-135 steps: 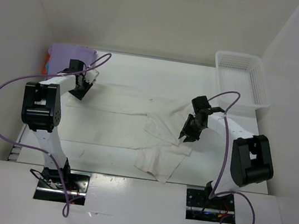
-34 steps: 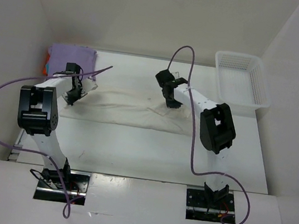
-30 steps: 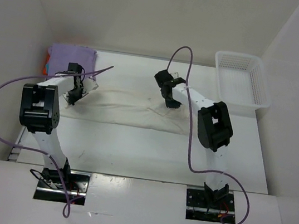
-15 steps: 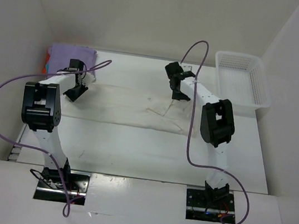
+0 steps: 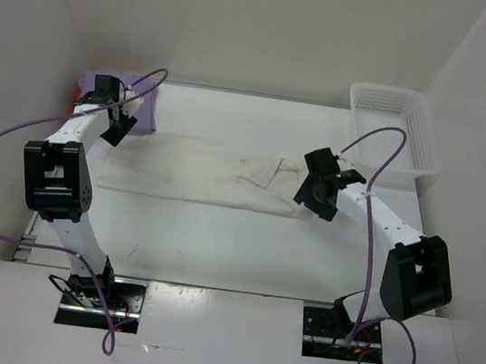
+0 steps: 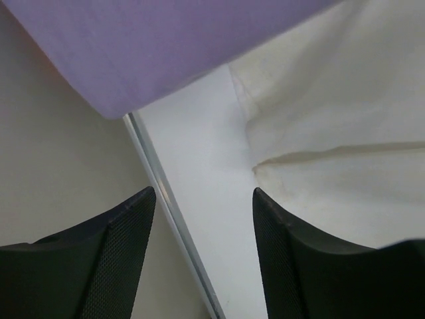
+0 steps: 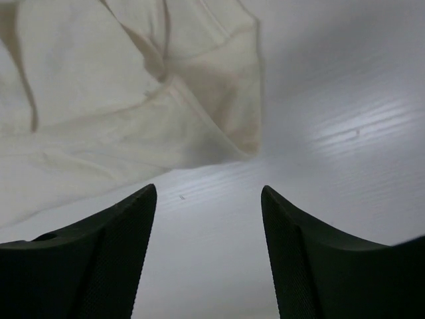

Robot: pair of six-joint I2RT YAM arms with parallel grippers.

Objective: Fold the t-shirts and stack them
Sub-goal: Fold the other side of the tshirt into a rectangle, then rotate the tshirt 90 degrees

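Note:
The off-white t-shirt lies on the table as a long folded strip running left to right. The lavender t-shirt lies folded at the back left corner, with a sliver of the orange t-shirt showing under it. The teal-blue t-shirt is out of view. My left gripper is open and empty, between the lavender t-shirt and the left end of the off-white t-shirt. My right gripper is open and empty, just off the off-white t-shirt's right end.
A white mesh basket stands at the back right corner. The table's left edge rail runs under my left gripper, with the side wall beyond it. Bare table shows under my right gripper.
The off-white t-shirt went from spread and crumpled to a narrow folded strip. My right gripper let go and moved from the back middle to the strip's right end. My left gripper moved back-left toward the lavender t-shirt.

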